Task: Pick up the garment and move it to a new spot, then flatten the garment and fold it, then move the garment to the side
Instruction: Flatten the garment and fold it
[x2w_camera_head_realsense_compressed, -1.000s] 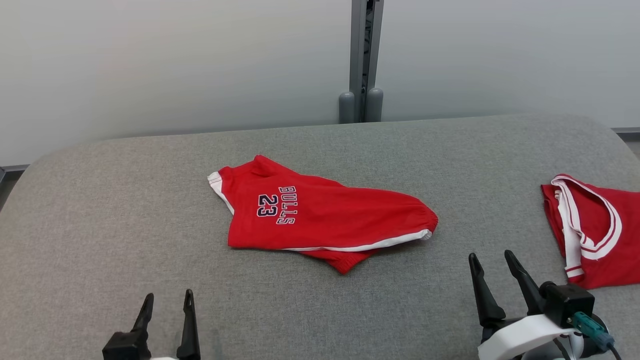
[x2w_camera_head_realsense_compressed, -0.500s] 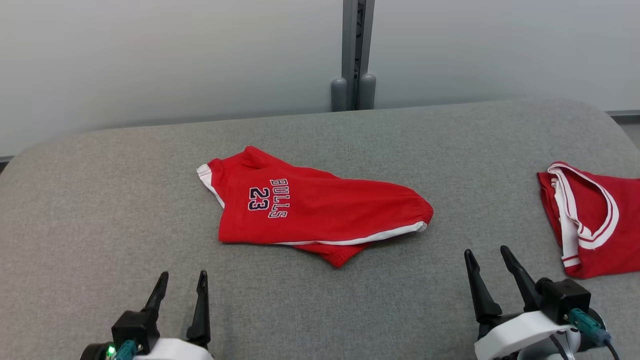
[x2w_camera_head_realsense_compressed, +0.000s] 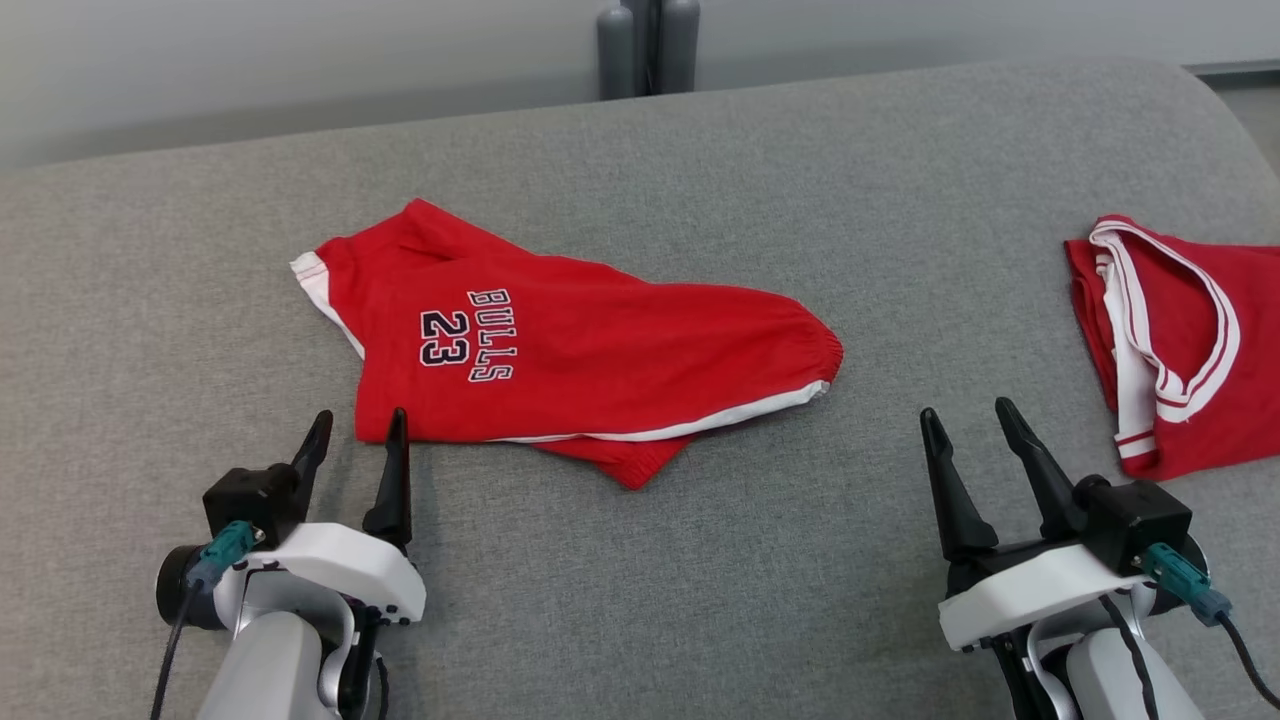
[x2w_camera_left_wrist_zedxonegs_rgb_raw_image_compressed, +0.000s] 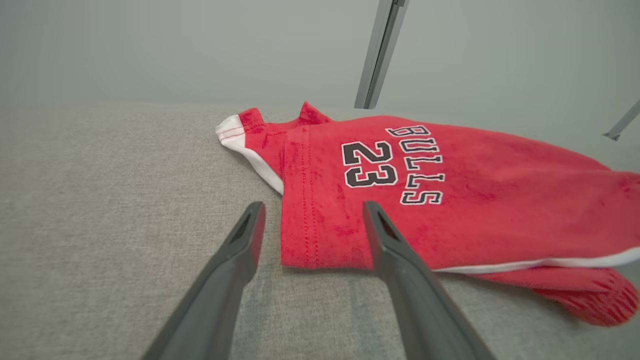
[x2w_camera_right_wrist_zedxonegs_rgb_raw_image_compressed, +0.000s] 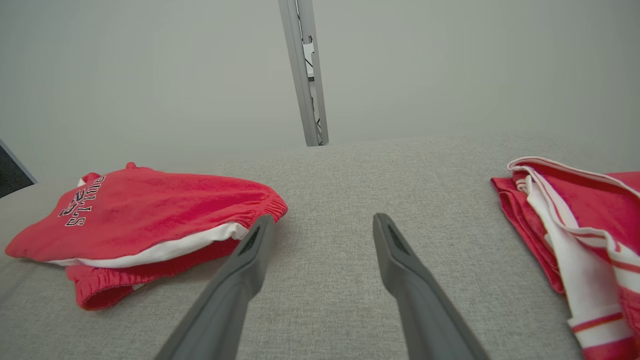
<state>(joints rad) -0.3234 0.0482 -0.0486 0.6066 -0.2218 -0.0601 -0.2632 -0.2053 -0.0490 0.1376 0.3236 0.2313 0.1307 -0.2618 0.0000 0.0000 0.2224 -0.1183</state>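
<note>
The garment (x2w_camera_head_realsense_compressed: 590, 350) is a pair of red shorts with white trim and "BULLS 23" printed on it, lying loosely folded on the grey padded surface (x2w_camera_head_realsense_compressed: 700, 560). In the left wrist view the garment (x2w_camera_left_wrist_zedxonegs_rgb_raw_image_compressed: 450, 200) has its near-left corner between my fingers. My left gripper (x2w_camera_head_realsense_compressed: 355, 430) stands open just short of that corner, its right fingertip almost at the hem. My right gripper (x2w_camera_head_realsense_compressed: 968, 418) is open over bare fabric, to the right of the garment's waistband end (x2w_camera_right_wrist_zedxonegs_rgb_raw_image_compressed: 265, 205). Nothing is held.
A second red garment with white and red striped trim (x2w_camera_head_realsense_compressed: 1180, 340) lies at the right edge, also in the right wrist view (x2w_camera_right_wrist_zedxonegs_rgb_raw_image_compressed: 575, 235). A grey post (x2w_camera_head_realsense_compressed: 650, 45) stands behind the surface against a pale wall. Bare surface lies between the two garments.
The camera has tilted down, shifting the whole picture. Both arms have come further into view, and the left gripper now sits close to the garment's near-left corner. Both grippers stay open.
</note>
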